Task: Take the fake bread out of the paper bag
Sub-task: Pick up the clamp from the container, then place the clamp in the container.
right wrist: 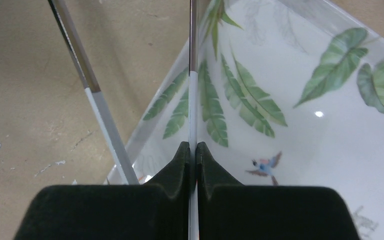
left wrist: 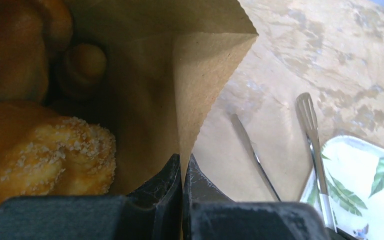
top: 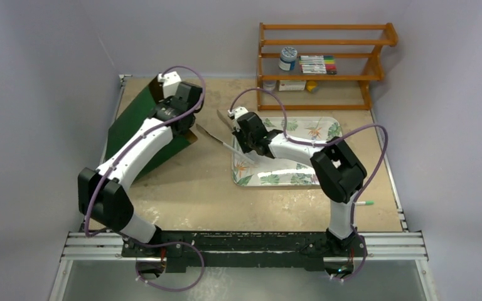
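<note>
Left claw (left wrist: 182,167) is clamped fully shut on the rim of the paper bag (left wrist: 145,90), which is laid by the table's (top: 194,188) far left corner. Fake bread (left wrist: 55,160) is seen inside the bag. Right claw (right wrist: 192,152) is closed tight on one arm of metal tongs (right wrist: 99,112), over the left rim of the leaf-print tray (right wrist: 305,150).

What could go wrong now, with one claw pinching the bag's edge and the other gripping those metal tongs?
The right gripper is shut on only one arm of the tongs; the other arm stands free, so they may twist or fail to squeeze a piece. The left gripper pinches just the thin edge of the paper bag, which could tear or slip, letting the mouth fall over the fake bread.
</note>
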`<state>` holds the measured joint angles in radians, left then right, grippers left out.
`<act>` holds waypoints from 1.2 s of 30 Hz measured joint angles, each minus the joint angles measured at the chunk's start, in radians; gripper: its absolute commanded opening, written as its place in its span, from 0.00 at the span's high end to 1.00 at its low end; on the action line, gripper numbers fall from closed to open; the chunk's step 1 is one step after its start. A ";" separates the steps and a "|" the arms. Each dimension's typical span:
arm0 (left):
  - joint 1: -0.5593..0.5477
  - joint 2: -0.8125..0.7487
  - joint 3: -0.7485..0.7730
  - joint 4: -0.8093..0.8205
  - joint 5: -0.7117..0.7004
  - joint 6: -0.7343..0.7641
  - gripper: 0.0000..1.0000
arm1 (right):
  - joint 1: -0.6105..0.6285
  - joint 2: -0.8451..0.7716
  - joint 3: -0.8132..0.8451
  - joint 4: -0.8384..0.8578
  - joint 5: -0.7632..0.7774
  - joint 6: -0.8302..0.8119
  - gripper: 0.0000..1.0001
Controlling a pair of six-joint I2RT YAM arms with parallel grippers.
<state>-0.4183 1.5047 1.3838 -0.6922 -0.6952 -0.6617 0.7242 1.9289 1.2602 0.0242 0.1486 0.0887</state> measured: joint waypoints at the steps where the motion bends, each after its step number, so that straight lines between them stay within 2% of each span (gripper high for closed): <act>1: -0.016 0.015 0.000 0.011 -0.001 -0.001 1.00 | 0.000 -0.009 -0.002 -0.010 0.011 0.007 1.00; 11: -0.204 0.251 0.054 0.110 0.013 0.037 1.00 | -0.001 -0.137 -0.103 -0.101 0.142 0.095 1.00; 19: -0.252 0.286 0.034 0.209 0.141 0.124 1.00 | -0.007 -0.237 -0.215 -0.152 0.201 0.179 1.00; 27: -0.253 0.216 -0.172 0.282 0.273 0.158 1.00 | -0.010 -0.345 -0.330 -0.168 0.198 0.269 1.00; 34: -0.260 -0.046 -0.406 0.297 0.263 0.059 1.00 | -0.009 -0.385 -0.404 -0.149 0.177 0.313 1.00; 36: -0.261 -0.076 -0.434 0.296 0.253 0.027 1.00 | -0.007 -0.387 -0.423 -0.147 0.175 0.319 0.94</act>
<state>-0.6796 1.4292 0.9497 -0.3965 -0.4427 -0.6350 0.7174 1.5421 0.8371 -0.1230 0.3233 0.4072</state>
